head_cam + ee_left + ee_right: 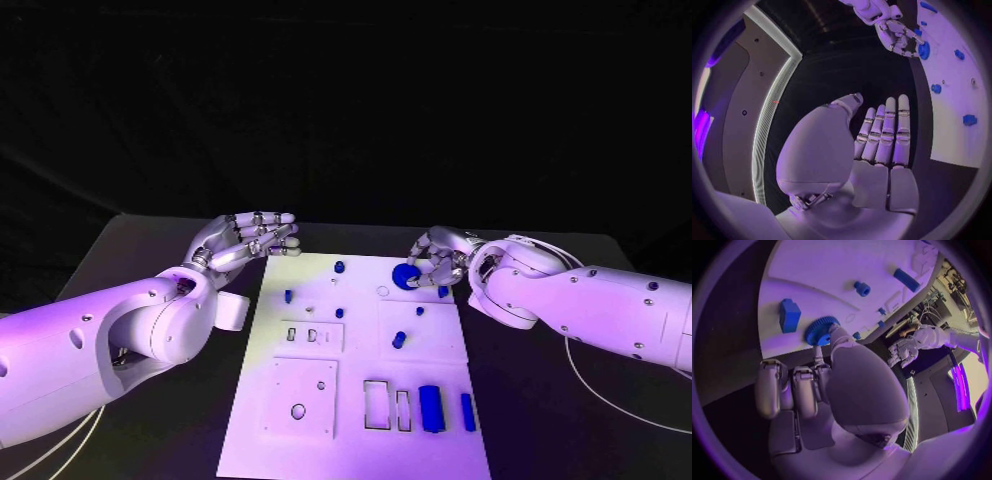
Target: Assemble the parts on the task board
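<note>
**Toothed Blue Wheel Pinched at Far Right Edge of Board**

Spread across a matte black table (144, 235) — a long, flat, white task board (361, 440), long axis running away from the robot, smooth face broken by shallow rectangular recesses and small round holes. Bulky, glossy white on both sides: the right arm (606, 305) entering from the right, the left arm (101, 340) from the left.

At the board's far right edge, the right hand (440, 258) of jointed silver metal, thumb and a fingertip closed on a round blue gear (408, 272). Seen from the right wrist, fine teeth around the gear's rim (820, 331), flat face toward the board, part of the disc hidden behind the thumb; remaining fingers curled in beside the palm.

By the board's far left corner, the left hand (248, 240), holding nothing — fingers straight, side by side, palm bare in the left wrist view (879, 150).

Near the close end, an elongated blue block (431, 408) lying lengthwise along the board, a slimmer blue bar (467, 411) just beside it. Scattered farther up, small blue pegs (398, 340) — shapes too small to make out.
</note>
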Action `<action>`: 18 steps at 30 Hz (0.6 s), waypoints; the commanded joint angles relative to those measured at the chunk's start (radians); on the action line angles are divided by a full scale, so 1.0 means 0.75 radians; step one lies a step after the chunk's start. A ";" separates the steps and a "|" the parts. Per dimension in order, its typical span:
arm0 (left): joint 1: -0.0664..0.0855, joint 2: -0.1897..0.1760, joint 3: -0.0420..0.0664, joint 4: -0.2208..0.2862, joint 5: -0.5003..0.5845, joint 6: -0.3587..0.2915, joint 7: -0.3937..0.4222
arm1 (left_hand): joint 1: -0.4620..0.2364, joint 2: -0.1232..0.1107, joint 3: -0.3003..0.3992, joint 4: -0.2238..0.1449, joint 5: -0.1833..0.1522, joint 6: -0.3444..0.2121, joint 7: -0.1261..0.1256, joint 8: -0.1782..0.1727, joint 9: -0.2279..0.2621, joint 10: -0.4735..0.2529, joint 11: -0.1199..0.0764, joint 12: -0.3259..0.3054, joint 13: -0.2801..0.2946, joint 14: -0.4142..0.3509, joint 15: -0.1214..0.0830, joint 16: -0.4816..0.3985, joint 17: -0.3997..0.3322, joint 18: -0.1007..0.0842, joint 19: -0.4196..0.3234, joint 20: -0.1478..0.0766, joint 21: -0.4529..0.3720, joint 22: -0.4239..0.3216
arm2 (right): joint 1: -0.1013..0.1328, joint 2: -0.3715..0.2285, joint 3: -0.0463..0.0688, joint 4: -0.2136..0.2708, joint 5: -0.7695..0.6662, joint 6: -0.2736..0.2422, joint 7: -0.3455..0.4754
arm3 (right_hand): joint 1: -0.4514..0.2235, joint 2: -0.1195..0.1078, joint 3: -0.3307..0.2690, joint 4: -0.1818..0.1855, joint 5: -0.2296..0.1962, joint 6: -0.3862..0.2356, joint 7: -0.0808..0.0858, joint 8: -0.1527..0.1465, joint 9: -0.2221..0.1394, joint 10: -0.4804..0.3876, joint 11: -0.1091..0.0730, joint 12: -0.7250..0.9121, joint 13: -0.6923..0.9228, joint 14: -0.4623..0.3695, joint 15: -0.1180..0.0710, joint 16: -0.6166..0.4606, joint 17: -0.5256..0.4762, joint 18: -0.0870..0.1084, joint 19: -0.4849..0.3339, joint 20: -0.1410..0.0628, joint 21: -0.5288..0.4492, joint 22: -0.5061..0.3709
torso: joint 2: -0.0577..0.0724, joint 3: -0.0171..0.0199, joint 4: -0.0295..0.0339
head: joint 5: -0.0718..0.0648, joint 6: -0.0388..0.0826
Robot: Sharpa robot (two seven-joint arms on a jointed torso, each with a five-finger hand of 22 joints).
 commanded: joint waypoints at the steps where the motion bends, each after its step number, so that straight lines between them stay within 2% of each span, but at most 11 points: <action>1: 0.001 0.003 0.001 0.001 0.004 0.026 0.006 | -0.012 0.006 0.007 0.001 -0.007 -0.002 0.038 -0.003 -0.002 0.003 0.007 -0.007 0.002 0.000 0.007 -0.007 0.001 0.013 -0.004 0.001 0.007 -0.002 | -0.004 0.005 -0.001 0.003 -0.058 0.006 -0.018 | 0.013 0.000 0.014 0.000 0.005 0.023 -0.001 0.014 0.000 0.031 -0.006 0.014 0.180 0.113 0.000 0.005 0.214 -0.014 0.014 -0.002 0.008 0.101 | 0.000 0.0015 0.0000 | 0.000 -0.002; 6: 0.001 0.003 0.001 0.001 0.004 0.027 0.004 | -0.012 0.006 0.007 0.001 -0.007 -0.002 0.038 -0.003 -0.002 0.003 0.007 -0.007 0.002 0.000 0.007 -0.007 0.001 0.013 -0.004 0.001 0.007 -0.002 | -0.010 0.007 -0.002 0.018 -0.154 -0.003 -0.035 | 0.029 -0.005 0.050 -0.001 0.006 0.077 -0.019 0.038 0.004 0.047 -0.021 0.035 0.204 0.114 -0.011 0.007 0.222 -0.016 0.019 -0.011 0.014 0.112 | 0.000 0.0010 0.0014 | 0.000 -0.005; 7: 0.001 0.003 0.001 0.001 0.004 0.027 0.004 | -0.012 0.006 0.007 0.001 -0.007 -0.002 0.038 -0.003 -0.002 0.003 0.007 -0.007 0.002 0.000 0.007 -0.007 0.001 0.013 -0.004 0.001 0.007 -0.002 | -0.011 0.006 -0.002 0.021 -0.167 -0.006 -0.037 | 0.044 -0.003 0.078 -0.001 0.009 0.095 -0.026 0.044 0.005 0.049 -0.028 0.039 0.209 0.114 -0.018 0.008 0.223 -0.017 0.022 -0.017 0.018 0.117 | 0.000 0.0009 0.0013 | 0.000 -0.004; 11: 0.001 0.003 0.001 0.000 0.004 0.028 0.003 | -0.012 0.006 0.007 0.001 -0.007 -0.002 0.038 -0.003 -0.002 0.003 0.007 -0.007 0.002 0.000 0.007 -0.007 0.001 0.013 -0.004 0.001 0.007 -0.002 | -0.014 0.000 -0.002 0.041 -0.233 -0.044 -0.043 | 0.049 -0.016 0.125 0.003 0.009 0.120 -0.036 0.052 0.007 0.058 -0.037 0.050 0.222 0.115 -0.026 0.009 0.227 -0.018 0.025 -0.025 0.021 0.123 | -0.001 0.0003 0.0007 | -0.001 -0.005; 18: 0.001 0.004 0.001 -0.003 0.004 0.028 0.002 | -0.012 0.006 0.007 0.001 -0.007 -0.002 0.038 -0.003 -0.002 0.003 0.007 -0.007 0.002 0.000 0.007 -0.007 0.001 0.013 -0.004 0.001 0.007 -0.002 | -0.019 -0.012 -0.001 0.101 -0.337 -0.201 -0.062 | -0.015 -0.036 0.184 0.007 0.006 0.150 -0.050 0.065 0.015 0.078 -0.049 0.074 0.250 0.117 -0.037 0.011 0.237 -0.025 0.043 -0.036 0.039 0.149 | -0.002 0.0016 -0.0001 | 0.000 0.000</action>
